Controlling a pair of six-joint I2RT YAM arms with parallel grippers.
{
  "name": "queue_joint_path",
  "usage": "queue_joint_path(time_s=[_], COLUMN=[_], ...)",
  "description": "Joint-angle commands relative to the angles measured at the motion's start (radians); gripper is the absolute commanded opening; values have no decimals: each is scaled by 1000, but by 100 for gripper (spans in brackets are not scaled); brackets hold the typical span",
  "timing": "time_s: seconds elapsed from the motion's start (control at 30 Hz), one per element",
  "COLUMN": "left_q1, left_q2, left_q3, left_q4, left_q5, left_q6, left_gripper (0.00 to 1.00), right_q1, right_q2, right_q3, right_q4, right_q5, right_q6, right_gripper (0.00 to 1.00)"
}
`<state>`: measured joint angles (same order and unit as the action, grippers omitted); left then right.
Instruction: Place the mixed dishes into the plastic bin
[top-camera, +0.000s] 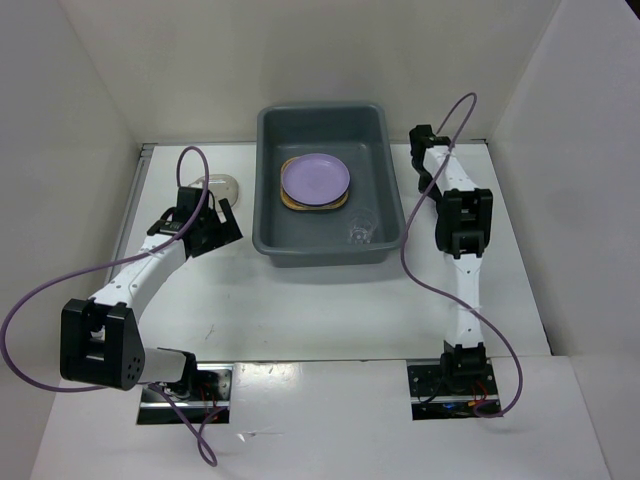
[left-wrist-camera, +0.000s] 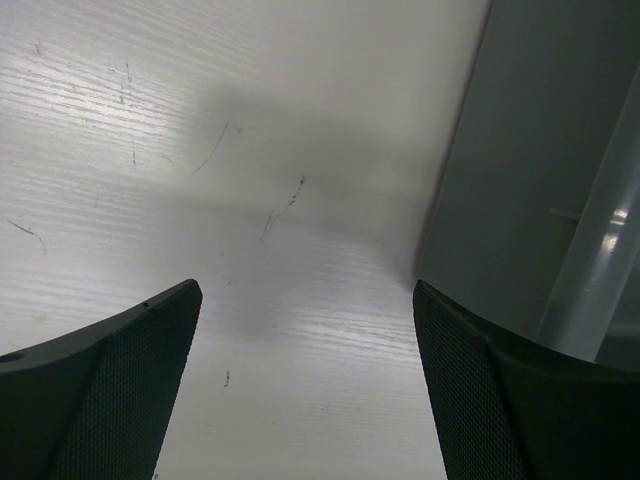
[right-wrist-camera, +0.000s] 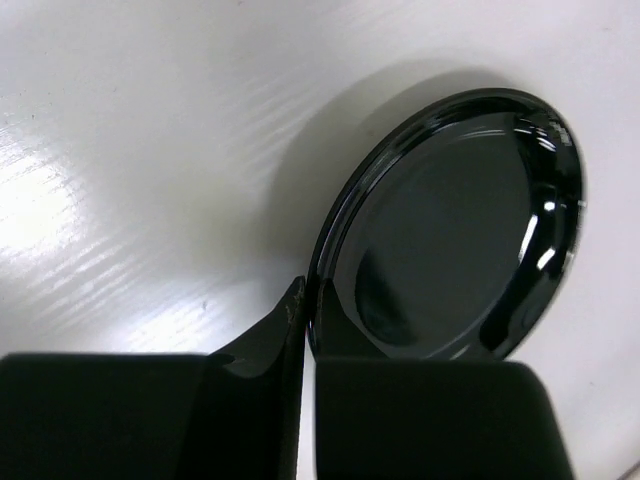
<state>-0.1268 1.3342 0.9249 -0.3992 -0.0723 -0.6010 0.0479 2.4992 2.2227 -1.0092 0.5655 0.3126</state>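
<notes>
Small black dish: glossy, judged rigid, light, slippery, chippable; take by rim at 7 o'clock, where right claw pinches it. Left claw: released, empty.

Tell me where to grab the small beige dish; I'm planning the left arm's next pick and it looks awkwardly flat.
Probably best to take the small beige dish by its rim at the near edge, coming down from above with one finger inside and one outside. It lies flat and shallow on the table, so only the rim offers a pinch, and that edge faces the open left gripper.
</notes>
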Motion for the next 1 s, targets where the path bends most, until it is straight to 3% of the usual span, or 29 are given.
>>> queue_joint_path(time_s=[0.0, 0.4, 0.5, 0.7, 0.77, 0.97], left_q1=[6, 6, 6, 6, 6, 6], left_q2=[-3, 6, 6, 6, 6, -3], left_q3=[2, 2, -8, -8, -17, -26], left_q4=[20, 30, 30, 39, 39, 39], left_q5=[3, 23, 23, 32, 42, 42], left_q6=[24, 24, 24, 15, 15, 6], left_gripper=[93, 93, 93, 93, 93, 93], right_q1=[-13, 82, 177, 512, 608, 693], right_q2=[-124, -390, -494, -612, -612, -482], right_q3=[5, 3, -24, -64, -64, -31], right_q4=[-26, 26, 109, 298, 326, 339], right_q5=[9, 120, 140, 188, 188, 108], right_q6=[23, 19, -26, -205, -263, -320], right_gripper=[0, 0, 0, 0, 0, 0])
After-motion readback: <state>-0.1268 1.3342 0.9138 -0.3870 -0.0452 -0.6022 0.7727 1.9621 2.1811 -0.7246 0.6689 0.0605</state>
